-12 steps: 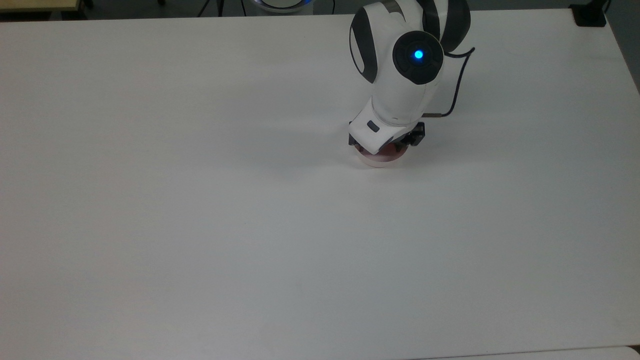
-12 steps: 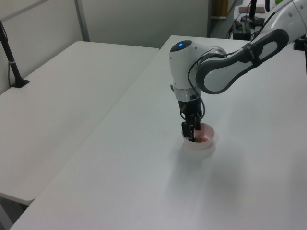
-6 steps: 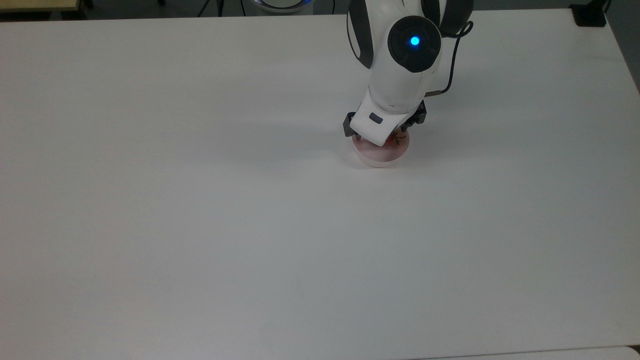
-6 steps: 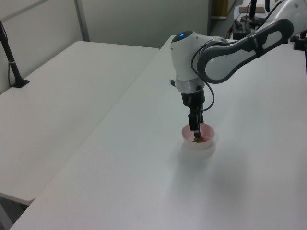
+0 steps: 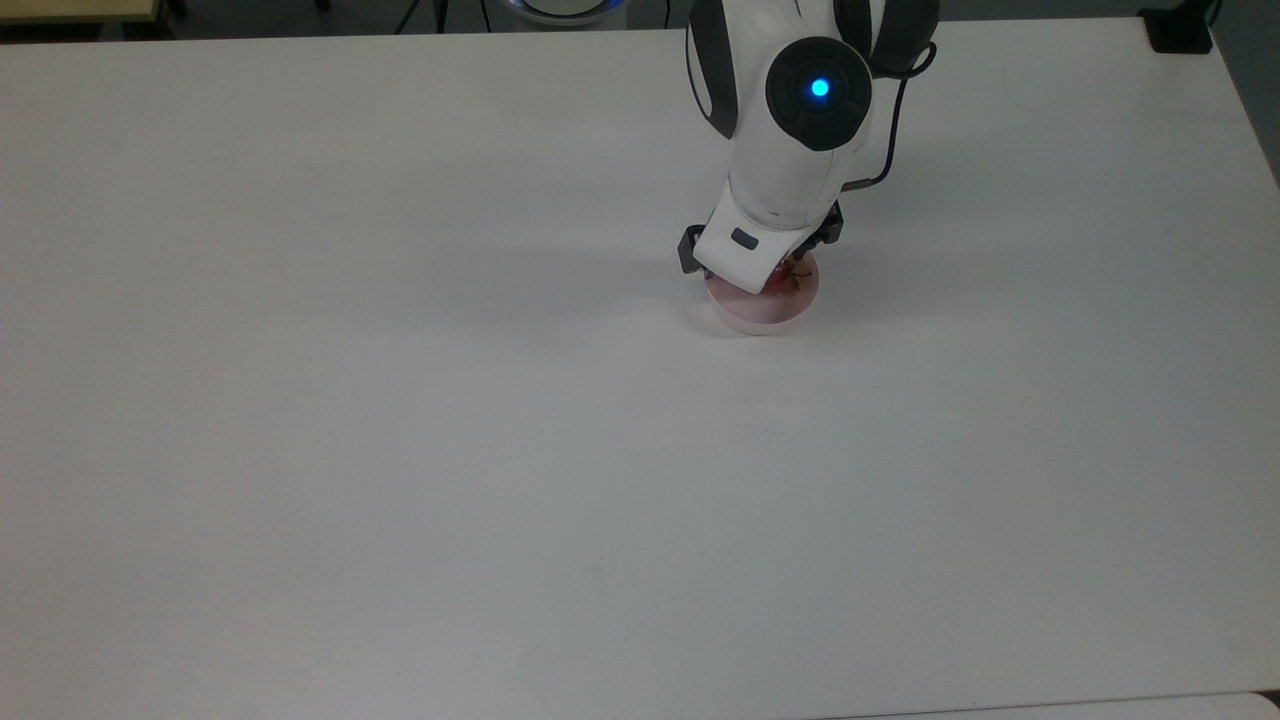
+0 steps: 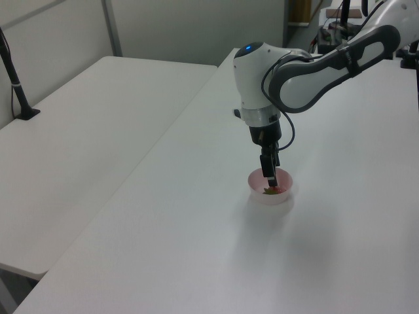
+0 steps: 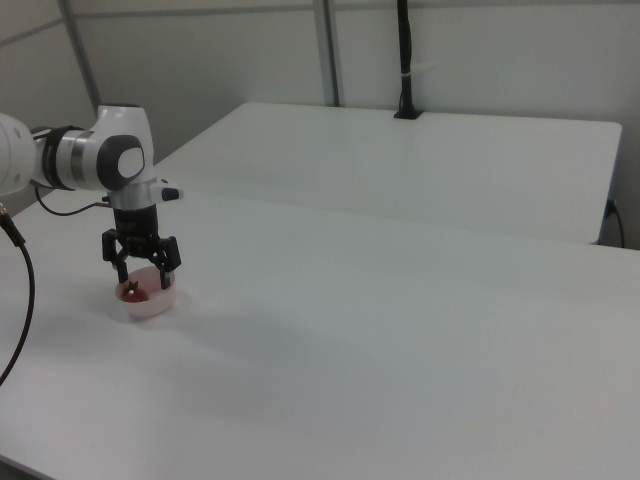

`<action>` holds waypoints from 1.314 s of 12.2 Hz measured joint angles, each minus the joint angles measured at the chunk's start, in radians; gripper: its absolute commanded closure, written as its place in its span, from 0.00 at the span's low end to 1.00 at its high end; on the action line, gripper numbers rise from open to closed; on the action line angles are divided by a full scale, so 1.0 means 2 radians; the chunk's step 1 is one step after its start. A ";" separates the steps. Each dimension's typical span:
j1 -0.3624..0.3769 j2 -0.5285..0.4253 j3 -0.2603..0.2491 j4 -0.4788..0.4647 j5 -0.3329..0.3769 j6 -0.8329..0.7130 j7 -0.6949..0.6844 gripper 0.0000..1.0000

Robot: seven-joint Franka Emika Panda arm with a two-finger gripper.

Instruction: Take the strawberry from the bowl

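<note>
While your gripper (image 7: 142, 272) hangs spread above the smooth, round, translucent pink bowl (image 7: 148, 301), the glossy red strawberry (image 7: 133, 291) lies inside.

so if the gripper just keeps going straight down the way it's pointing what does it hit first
Most likely the small glossy red strawberry lying in the round pale pink plastic bowl. The open gripper hangs right above it, though depth is hard to judge, so a fingertip might clip the rim.

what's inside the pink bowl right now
A red strawberry with its green cap lies in the bowl. The open gripper hangs just above and covers part of the inside.
</note>
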 measured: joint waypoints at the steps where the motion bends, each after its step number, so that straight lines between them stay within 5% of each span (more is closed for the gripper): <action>1: 0.000 0.000 0.000 -0.002 0.000 0.000 -0.011 0.00; 6: 0.001 0.002 0.000 -0.012 0.000 -0.001 -0.049 0.08; 11: 0.002 0.004 0.001 -0.014 0.000 -0.001 -0.051 0.27; 16: 0.004 0.005 0.003 -0.012 -0.001 0.007 -0.044 0.25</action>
